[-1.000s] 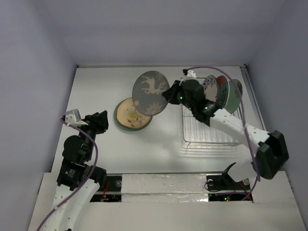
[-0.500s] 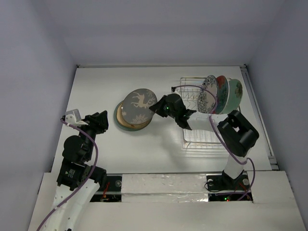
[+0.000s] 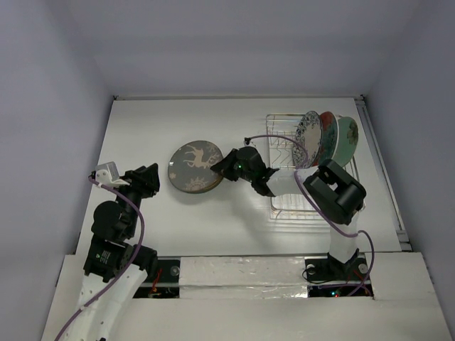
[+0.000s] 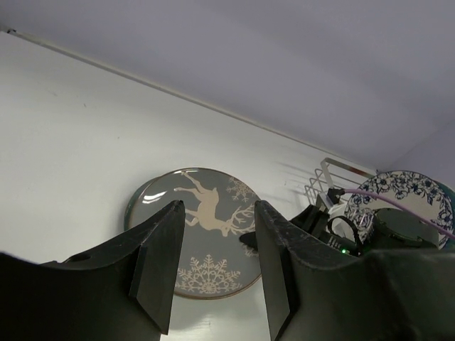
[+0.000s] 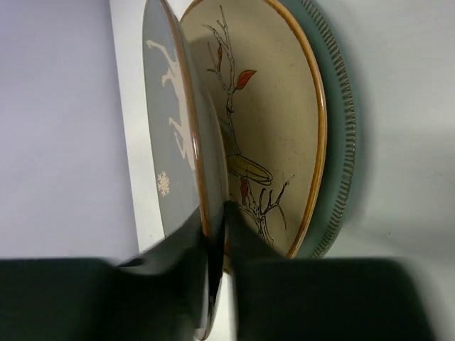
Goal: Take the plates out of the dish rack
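The dark deer plate (image 3: 192, 163) lies almost flat on a stack at centre-left. My right gripper (image 3: 220, 168) is shut on its right rim. In the right wrist view the deer plate (image 5: 167, 106) is pinched between my fingers (image 5: 217, 234), a little above the cream floral plate (image 5: 270, 106), which rests on the blue-grey plate (image 5: 340, 128). The dish rack (image 3: 313, 192) stands at the right. It holds the blue-white floral plate (image 3: 309, 138), the red plate (image 3: 327, 133) and the mint green plate (image 3: 347, 138) upright at its far end. My left gripper (image 3: 146, 181) is open and empty, left of the stack.
In the left wrist view the open left gripper (image 4: 213, 270) frames the deer plate (image 4: 206, 234), with the right gripper (image 4: 313, 224) beyond it. The table's back wall edge (image 3: 234, 97) lies behind the rack. The rack's near half holds no plates.
My right gripper has carried the deer plate left and down from a raised, tilted pose beside the rack onto the stack, nearly flat. The left arm has not moved.
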`<move>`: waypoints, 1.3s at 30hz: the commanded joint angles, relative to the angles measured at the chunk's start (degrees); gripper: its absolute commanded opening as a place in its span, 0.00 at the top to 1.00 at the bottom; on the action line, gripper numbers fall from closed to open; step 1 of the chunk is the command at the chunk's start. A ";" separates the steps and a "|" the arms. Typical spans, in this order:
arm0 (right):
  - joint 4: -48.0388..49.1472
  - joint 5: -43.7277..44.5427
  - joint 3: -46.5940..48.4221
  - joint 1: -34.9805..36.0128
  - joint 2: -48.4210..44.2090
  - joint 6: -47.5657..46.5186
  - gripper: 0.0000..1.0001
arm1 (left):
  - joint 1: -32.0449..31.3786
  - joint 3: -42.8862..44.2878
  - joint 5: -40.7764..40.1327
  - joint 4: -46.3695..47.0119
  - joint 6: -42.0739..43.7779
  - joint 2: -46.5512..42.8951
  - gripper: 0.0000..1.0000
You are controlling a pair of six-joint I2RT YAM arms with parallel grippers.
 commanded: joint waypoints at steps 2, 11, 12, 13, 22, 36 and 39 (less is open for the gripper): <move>6.66 -0.32 1.77 0.67 -2.63 0.30 0.66 | 0.35 -0.32 0.19 2.61 0.02 -0.62 0.59; -14.08 5.21 6.51 1.19 -4.92 -12.17 0.18 | 0.35 -0.23 0.19 2.78 0.02 -1.05 0.59; -17.84 5.91 7.22 1.19 -4.92 -13.23 0.16 | 0.35 -0.23 0.19 2.70 0.02 -1.06 0.59; -19.44 6.44 8.79 1.19 -4.92 -15.94 0.15 | 0.35 -0.23 0.19 2.78 0.02 -1.14 0.59; -42.30 12.78 20.05 1.19 0.27 -29.83 0.06 | 0.35 -0.23 0.19 2.78 0.10 -1.14 0.59; -46.68 24.97 15.66 1.19 -19.49 -33.45 0.80 | 0.35 -0.23 0.19 2.87 0.02 -1.14 0.59; -52.82 35.51 14.17 -0.11 -27.14 -34.07 1.00 | 0.35 -0.32 0.19 2.78 0.11 -1.32 0.59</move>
